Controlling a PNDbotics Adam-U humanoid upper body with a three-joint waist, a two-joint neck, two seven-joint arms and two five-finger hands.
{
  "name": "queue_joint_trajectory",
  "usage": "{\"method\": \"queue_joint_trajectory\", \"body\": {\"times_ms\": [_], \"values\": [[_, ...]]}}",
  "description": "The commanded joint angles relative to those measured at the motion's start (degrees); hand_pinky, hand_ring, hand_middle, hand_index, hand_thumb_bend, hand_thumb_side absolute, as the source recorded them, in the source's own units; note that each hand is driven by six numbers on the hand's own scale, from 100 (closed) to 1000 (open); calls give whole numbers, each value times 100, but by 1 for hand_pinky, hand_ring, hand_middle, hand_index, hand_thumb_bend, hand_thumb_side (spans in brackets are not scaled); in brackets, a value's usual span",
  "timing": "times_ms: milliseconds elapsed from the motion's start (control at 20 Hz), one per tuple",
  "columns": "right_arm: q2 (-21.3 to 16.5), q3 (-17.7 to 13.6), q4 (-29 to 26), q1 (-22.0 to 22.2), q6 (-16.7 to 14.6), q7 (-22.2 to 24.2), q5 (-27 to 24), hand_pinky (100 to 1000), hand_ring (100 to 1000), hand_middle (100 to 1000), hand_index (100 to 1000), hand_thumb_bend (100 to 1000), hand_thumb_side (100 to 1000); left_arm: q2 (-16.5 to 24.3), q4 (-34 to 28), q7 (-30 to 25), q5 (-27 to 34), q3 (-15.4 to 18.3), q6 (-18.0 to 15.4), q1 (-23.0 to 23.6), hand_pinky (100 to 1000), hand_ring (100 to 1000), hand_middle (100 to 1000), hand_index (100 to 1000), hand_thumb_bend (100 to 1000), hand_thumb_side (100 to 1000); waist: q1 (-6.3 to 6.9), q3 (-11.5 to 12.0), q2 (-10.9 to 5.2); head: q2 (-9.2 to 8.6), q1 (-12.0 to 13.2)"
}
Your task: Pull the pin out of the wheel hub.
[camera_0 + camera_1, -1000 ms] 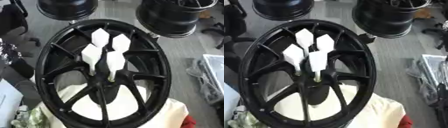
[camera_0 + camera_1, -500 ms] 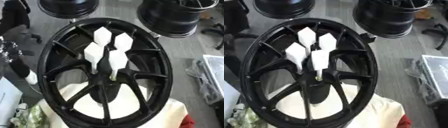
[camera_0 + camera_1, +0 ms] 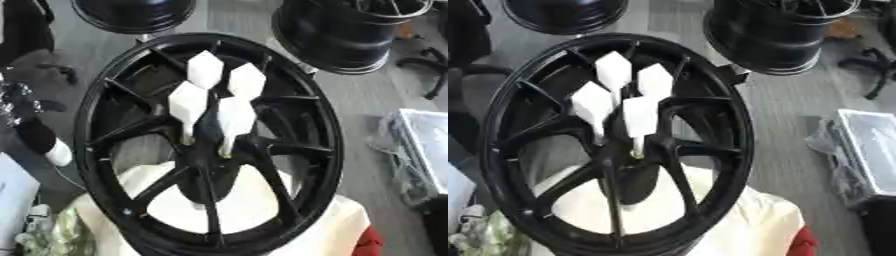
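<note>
The left hand point(image 3: 39, 137) shows only partly, so I cannot tell its fingers; right of it, four pins point(image 3: 234, 119) stand in the hub point(image 3: 210, 150).

Four pins point(image 3: 215, 97) stand in the wheel hub point(image 3: 208, 150), two more wheels point(image 3: 346, 30) behind it, a bin point(image 3: 872, 150) to its right.

Pins point(image 3: 214, 102) clustered; spokes point(image 3: 140, 127) crowd below

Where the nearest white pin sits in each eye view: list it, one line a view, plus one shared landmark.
Left eye view: nearest white pin, just right of centre, standing in the wheel hub.
Right eye view: left of centre.
Shared landmark: the black wheel rim round the four pins.
</note>
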Motion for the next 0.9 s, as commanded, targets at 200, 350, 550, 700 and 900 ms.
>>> {"method": "queue_joint_trajectory", "body": {"times_ms": [200,350,550,700,900], "values": [[-579,576,-74,-604,-533,1148,850,887,794,775,843,100,100,140,-96,-65,-31,-35,-4,-42,763,1000,1000,816,100,794,2,27,-190,59,-143],[-454,846,-162,-1008,-674,1640,1278,907,817,797,851,100,141,138,-105,-92,-32,-65,-8,-51,763,1000,1000,816,100,793,14,27,-187,69,-227],[-242,1181,-144,-1489,-800,2201,1584,913,827,807,854,100,166,137,-128,-88,40,-61,-14,-82,764,1000,1000,816,100,784,46,-5,-184,88,-300],[-102,1380,-123,-1766,-891,2478,1668,913,831,811,856,100,176,141,-178,-77,150,-61,11,-128,764,1000,1000,816,100,777,75,-13,-167,70,-318],[7,1679,-128,-2058,-1022,2867,1712,916,839,818,859,100,212,210,-315,-97,321,-90,38,-204,764,1000,1000,816,100,765,104,-30,-111,18,-281]]}}
